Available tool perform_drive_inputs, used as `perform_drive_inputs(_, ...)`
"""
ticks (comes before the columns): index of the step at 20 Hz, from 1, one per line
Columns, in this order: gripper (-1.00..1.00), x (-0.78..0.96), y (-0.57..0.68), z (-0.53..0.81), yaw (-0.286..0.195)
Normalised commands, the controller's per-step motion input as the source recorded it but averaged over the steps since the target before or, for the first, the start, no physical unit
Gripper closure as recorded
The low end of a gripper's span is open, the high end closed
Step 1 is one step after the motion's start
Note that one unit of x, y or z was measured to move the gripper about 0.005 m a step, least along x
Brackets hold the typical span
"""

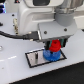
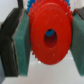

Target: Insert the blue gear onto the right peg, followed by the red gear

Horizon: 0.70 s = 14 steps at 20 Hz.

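In the exterior view my gripper is shut on the red gear and holds it directly above the blue gear. The blue gear sits on the grey plate with the black border, toward the exterior view's right end; the right peg under it is hidden. In the wrist view the red gear fills the frame between the two teal finger pads. Blue shows through its centre hole and at its rim. The twin pin shows left of the blue gear in the exterior view.
The white arm body and a black cable hang over the exterior view's left and middle. The plate lies on a white tabletop.
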Motion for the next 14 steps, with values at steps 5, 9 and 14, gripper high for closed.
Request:
perform_drive_inputs(5, 1.0, 0.0, 0.08, -0.41, 0.0)
perform_drive_inputs(9, 1.0, 0.0, 0.02, -0.54, 0.0)
perform_drive_inputs(14, -1.0, -0.03, 0.05, 0.06, 0.0)
